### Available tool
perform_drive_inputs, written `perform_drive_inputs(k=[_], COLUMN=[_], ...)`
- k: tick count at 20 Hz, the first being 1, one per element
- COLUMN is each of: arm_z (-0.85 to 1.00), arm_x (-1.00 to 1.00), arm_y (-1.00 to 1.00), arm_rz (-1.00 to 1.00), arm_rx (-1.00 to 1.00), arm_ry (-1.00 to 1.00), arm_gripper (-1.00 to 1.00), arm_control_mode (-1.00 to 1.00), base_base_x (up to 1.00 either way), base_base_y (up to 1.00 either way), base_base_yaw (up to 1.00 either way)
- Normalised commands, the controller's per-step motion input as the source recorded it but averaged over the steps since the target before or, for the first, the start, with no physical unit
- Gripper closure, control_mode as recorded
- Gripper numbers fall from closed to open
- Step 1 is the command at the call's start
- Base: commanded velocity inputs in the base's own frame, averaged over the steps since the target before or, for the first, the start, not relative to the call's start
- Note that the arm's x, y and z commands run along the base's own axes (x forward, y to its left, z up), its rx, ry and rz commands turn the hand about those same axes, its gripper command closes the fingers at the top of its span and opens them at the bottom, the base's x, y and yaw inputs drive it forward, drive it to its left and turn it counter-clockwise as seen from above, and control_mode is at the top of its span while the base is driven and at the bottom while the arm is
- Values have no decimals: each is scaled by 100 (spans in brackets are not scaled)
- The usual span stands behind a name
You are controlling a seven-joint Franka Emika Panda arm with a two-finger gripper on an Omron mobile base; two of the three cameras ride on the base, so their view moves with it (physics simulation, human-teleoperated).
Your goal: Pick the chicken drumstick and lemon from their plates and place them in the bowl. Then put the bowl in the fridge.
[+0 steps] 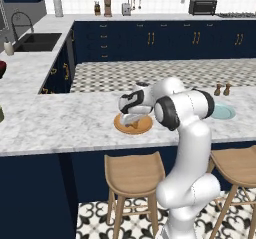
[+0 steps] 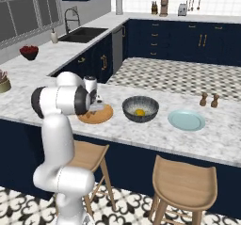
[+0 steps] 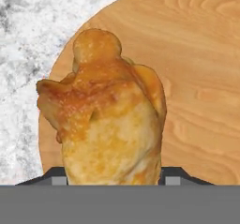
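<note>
My tool [image 3: 112,181] brackets the chicken drumstick [image 3: 110,120] on the wooden plate [image 3: 197,78] — contact unconfirmed, I cannot tell. Judged light, lumpy, greasy — grip the thick middle.

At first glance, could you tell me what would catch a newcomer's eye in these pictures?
The golden-brown chicken drumstick looms large in the hand view, on the tan wooden plate, with the end effector straddling its near end. On the marble counter, the yellow lemon already sits in the grey bowl, beside a bare pale-blue plate.
</note>
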Motion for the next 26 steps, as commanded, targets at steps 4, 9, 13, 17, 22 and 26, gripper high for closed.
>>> perform_drive_inputs(k=[4,9,13,17,22,26], arm_z=[84,100,93,71,15,0], arm_x=[-73,-53,-5,-9,0,11], arm_y=[-2,-13,-54,-79,-100,-100], arm_rz=[-9,-16,-28,-22,-16,-13], arm_rx=[0,-1,0,-2,-4,0], arm_ry=[-8,-10,0,-2,0,5], arm_gripper=[100,100,100,100,100,100], arm_control_mode=[-100,-100,-100,-100,-100,-100], base_base_x=[0,0,0,0,0,0], base_base_y=[0,0,0,0,0,0], base_base_yaw=[0,0,0,0,0,0])
